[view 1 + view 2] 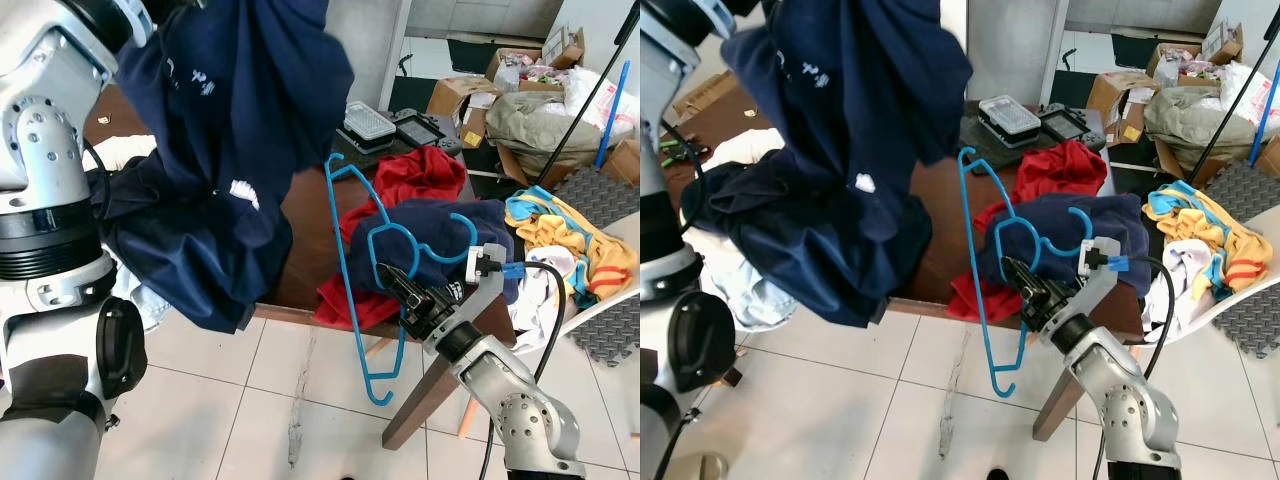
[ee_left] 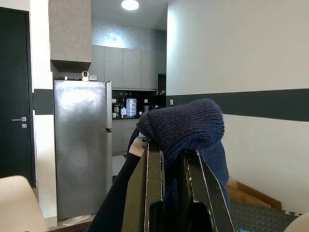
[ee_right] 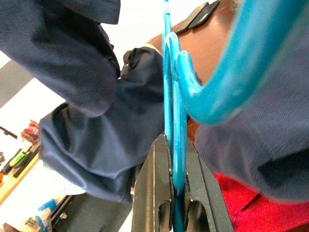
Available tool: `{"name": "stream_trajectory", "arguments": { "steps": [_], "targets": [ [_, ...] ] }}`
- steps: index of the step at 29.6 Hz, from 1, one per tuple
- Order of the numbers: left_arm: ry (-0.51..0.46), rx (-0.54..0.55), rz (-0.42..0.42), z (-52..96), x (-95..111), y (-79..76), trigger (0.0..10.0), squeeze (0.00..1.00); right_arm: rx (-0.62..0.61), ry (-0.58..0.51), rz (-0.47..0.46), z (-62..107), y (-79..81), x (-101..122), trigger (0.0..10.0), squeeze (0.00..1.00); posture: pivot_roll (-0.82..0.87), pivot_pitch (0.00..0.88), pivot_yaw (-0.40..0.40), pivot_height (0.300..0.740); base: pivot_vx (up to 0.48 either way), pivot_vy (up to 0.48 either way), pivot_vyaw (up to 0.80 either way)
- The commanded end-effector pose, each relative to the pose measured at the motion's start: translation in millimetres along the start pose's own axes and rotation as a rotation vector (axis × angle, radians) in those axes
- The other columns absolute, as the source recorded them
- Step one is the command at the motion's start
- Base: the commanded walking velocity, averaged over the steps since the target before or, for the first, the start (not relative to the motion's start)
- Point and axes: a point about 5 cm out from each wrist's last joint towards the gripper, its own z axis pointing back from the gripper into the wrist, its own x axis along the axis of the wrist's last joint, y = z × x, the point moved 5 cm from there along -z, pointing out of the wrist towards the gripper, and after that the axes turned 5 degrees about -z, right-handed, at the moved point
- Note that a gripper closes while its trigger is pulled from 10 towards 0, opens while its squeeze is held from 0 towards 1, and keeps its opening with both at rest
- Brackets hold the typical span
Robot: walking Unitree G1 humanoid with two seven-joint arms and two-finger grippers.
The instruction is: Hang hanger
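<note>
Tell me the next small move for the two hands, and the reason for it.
Probably bring the right hand and its blue hanger up toward the navy garment. The left hand holds that garment's collar raised above the table, while the hanger is gripped beside the hanging cloth, not yet inside it.

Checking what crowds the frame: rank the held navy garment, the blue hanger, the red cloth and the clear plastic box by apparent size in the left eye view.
1. Navy garment, largest, though being lifted close to the camera by the left gripper inflates it.
2. Blue hanger, held by the right gripper.
3. Red cloth, partly covered.
4. Clear plastic box, smallest.
</note>
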Motion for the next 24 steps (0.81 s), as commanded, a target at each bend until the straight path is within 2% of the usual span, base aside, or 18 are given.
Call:
{"name": "stream_trajectory", "arguments": {
  "steps": [1,3,5,12,22,23,24],
  "targets": [
    [-0.063,-0.042,0.009,-5.9,13.1,-12.6,10.0,0.00,-0.008,-0.011,-0.013,0.3,-1.6,-0.3,10.0,0.00,0.05,0.088,0.008,0.740,-0.334,0.000,0.00],
    [-0.058,-0.059,0.026,-7.5,7.2,-20.7,10.0,0.00,-0.009,-0.015,-0.013,0.9,-1.7,-0.3,10.0,0.00,0.05,0.087,0.008,0.740,-0.336,0.000,0.00],
    [-0.058,-0.059,0.026,-7.5,7.2,-20.7,10.0,0.00,-0.009,-0.015,-0.013,0.9,-1.7,-0.3,10.0,0.00,0.05,0.087,0.008,0.740,-0.334,0.000,0.00],
    [-0.048,-0.089,0.061,-10.5,-5.5,-37.6,10.0,0.00,-0.012,-0.037,-0.026,1.8,-1.8,2.7,10.0,0.00,0.05,0.097,0.007,0.740,-0.334,0.000,0.00],
    [-0.044,-0.111,0.110,-13.1,-10.9,-47.5,10.0,0.00,-0.003,-0.058,-0.036,2.3,0.1,5.1,10.0,0.00,0.05,0.102,0.011,0.740,-0.339,0.000,0.00],
    [-0.036,-0.123,0.149,-14.1,-17.5,-56.5,10.0,0.00,-0.002,-0.065,-0.037,3.0,0.7,6.1,10.0,0.00,0.04,0.103,0.013,0.740,0.000,0.000,0.00],
    [-0.036,-0.123,0.149,-14.1,-17.5,-56.5,10.0,0.00,-0.002,-0.065,-0.037,3.0,0.7,6.1,10.0,0.00,0.04,0.103,0.013,0.740,0.000,0.000,0.00]
  ]
}}
